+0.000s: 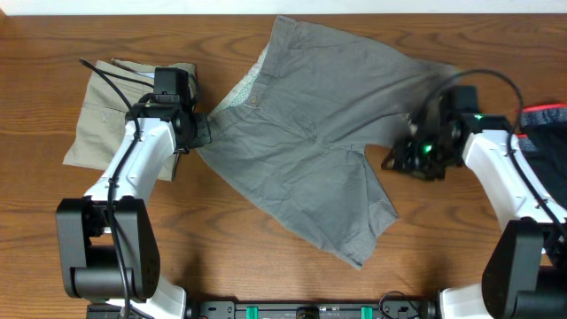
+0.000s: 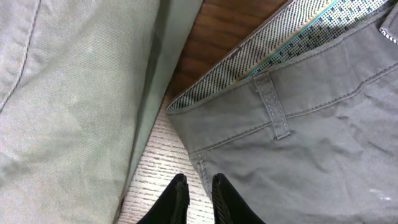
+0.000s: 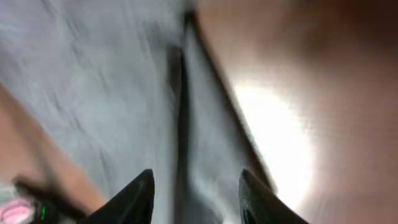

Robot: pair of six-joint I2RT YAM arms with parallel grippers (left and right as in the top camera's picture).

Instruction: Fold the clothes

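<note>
The grey shorts point(image 1: 310, 133) lie spread and wrinkled across the middle of the table, with the pale patterned waistband lining point(image 2: 292, 43) turned out at the upper left. My left gripper point(image 1: 202, 133) is at the shorts' left waist corner. Its fingers point(image 2: 198, 183) are almost together on the side seam, where grey cloth point(image 2: 298, 149) meets the brightly lit wooden table point(image 2: 158, 168). My right gripper point(image 1: 403, 158) is at the right leg's edge. Its fingers point(image 3: 196, 186) are partly open over a ridge of grey cloth point(image 3: 112, 81); that view is blurred.
Folded beige shorts point(image 1: 102, 124) lie at the far left, right beside my left gripper, and fill the left of the left wrist view point(image 2: 68, 106). A red and dark garment point(image 1: 542, 120) lies at the right edge. Bare wooden table point(image 1: 239, 239) runs along the front.
</note>
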